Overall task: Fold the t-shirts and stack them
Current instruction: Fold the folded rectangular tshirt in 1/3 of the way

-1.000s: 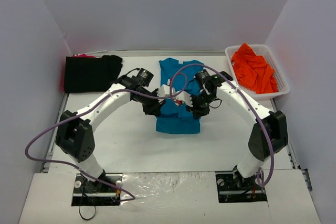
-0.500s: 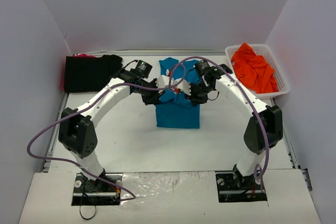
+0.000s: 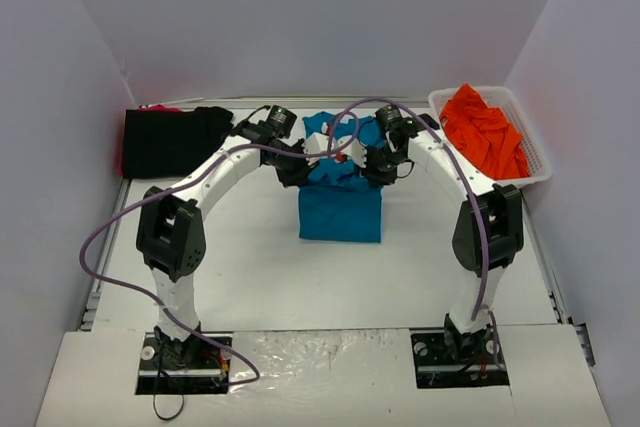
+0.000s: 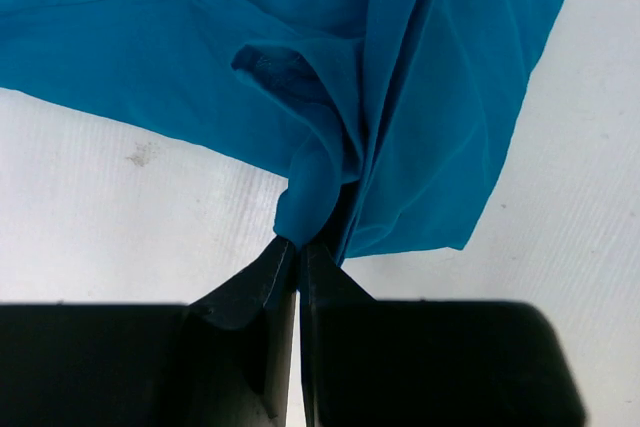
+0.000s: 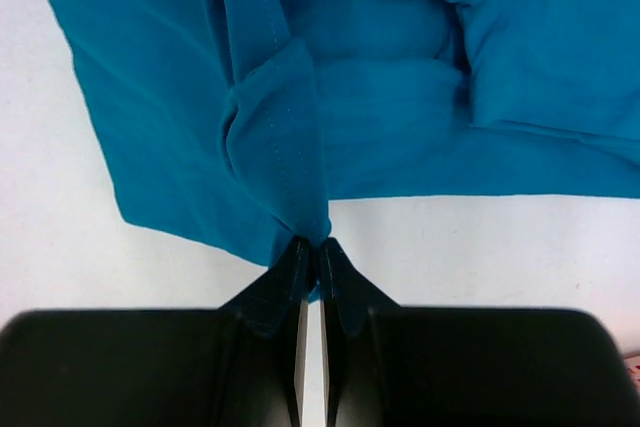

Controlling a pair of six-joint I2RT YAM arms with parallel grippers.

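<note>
The teal-blue t-shirt (image 3: 341, 212) is seen at the centre of the top view, partly doubled over on the white table (image 3: 250, 252). The left gripper (image 4: 297, 245) is clamped on a bunched fold of it, and the right gripper (image 5: 312, 245) is pinched on a stitched edge. The cloth is judged light and limp, so it is best held at matching hem corners.

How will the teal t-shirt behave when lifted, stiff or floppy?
Probably floppy: the teal t-shirt bunches into folds where the left tool pinches it. Likely light: the right tool holds its edge by a small pinch. It may sag between them.
</note>
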